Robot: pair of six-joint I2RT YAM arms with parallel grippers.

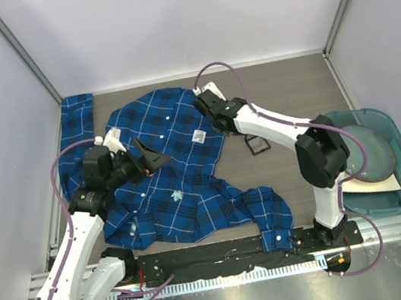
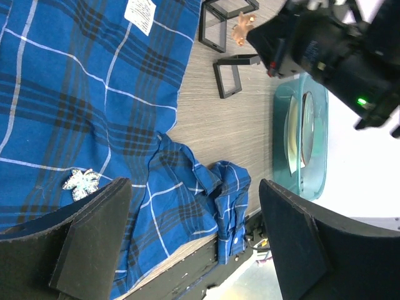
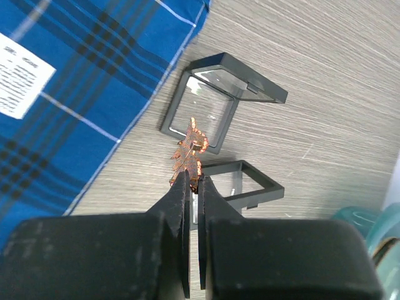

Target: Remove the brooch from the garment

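Right gripper (image 3: 194,178): fingers closed on copper brooch (image 3: 189,153), clear of the garment (image 1: 164,164), just past its right edge, above open display box (image 3: 212,109) | Left gripper (image 2: 194,187): jaws spread wide, empty, over garment's middle | Silver brooch (image 2: 80,183): on garment, beside left finger.

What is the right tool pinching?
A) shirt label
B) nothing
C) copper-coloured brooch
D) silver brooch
C: the right wrist view shows the right tool shut on a copper-coloured brooch above the open case; the silver brooch sits on the plaid shirt.
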